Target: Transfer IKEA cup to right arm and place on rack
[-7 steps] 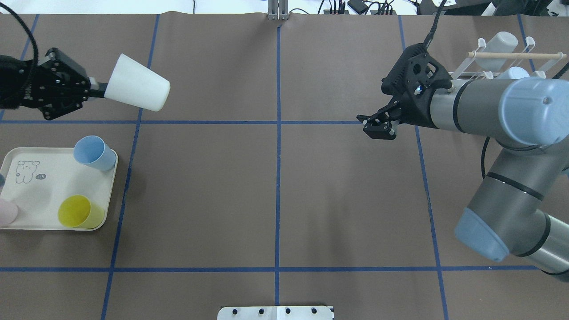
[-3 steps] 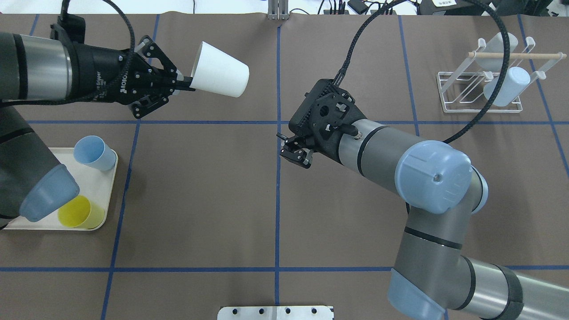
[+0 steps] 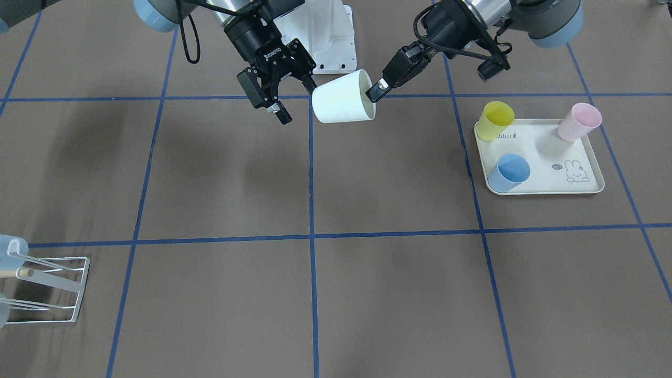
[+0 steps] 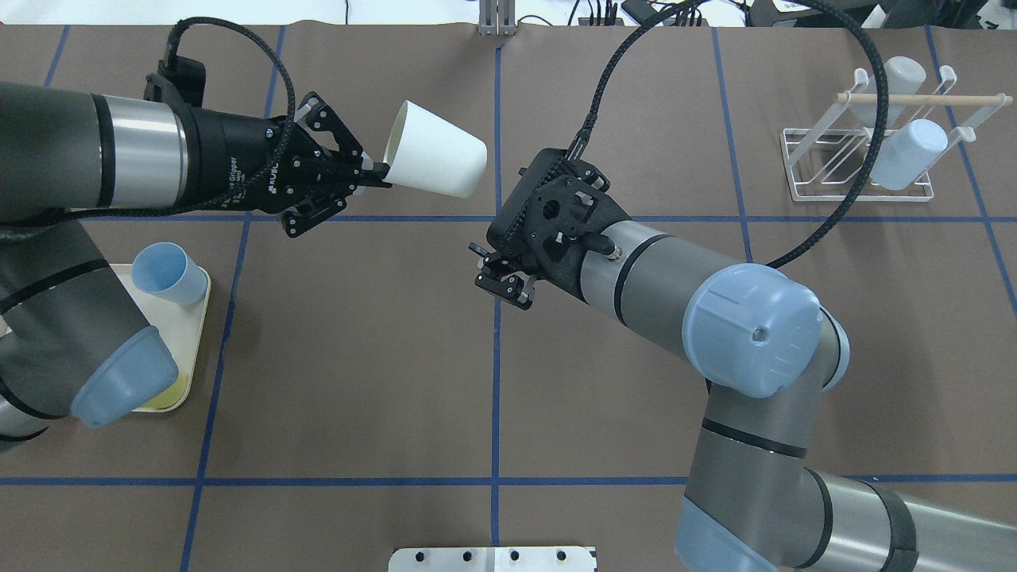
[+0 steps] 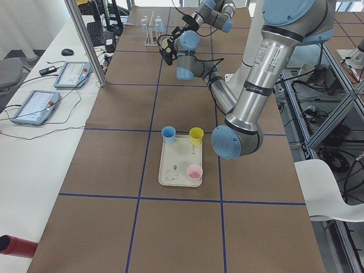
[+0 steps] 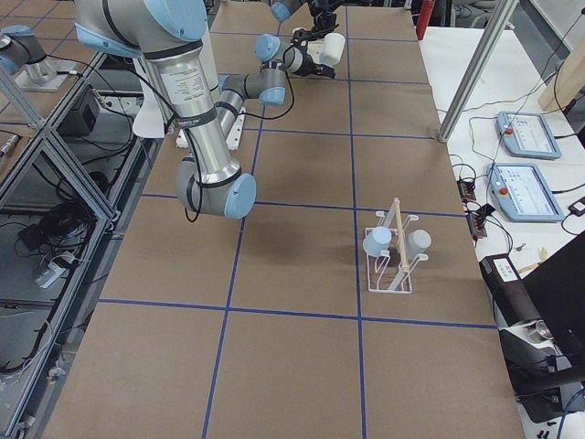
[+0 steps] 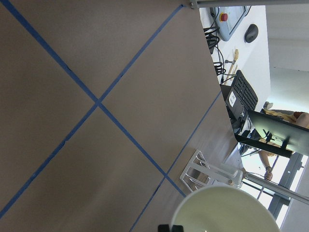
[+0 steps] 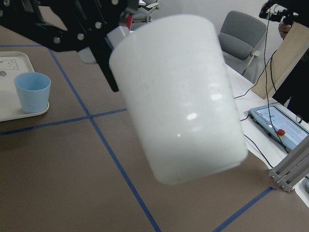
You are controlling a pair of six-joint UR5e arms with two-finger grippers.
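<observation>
Both arms are built from silver-grey tubes, closed at the joints by pale blue caps and ringed with black seams. On the left arm (image 4: 48,151) a bright metal band is followed by a black wrist lettered ROBOTIQ in white, and a braided black cable (image 4: 230,26) is looped over it. The right arm (image 4: 659,278) is fitted with a boxy black mount (image 4: 556,214) pierced with holes, from which a second braided cable (image 4: 879,119) is led. The left gripper (image 4: 373,168) and right gripper (image 4: 502,276) are formed of black linkage fingers studded with pale pins.
</observation>
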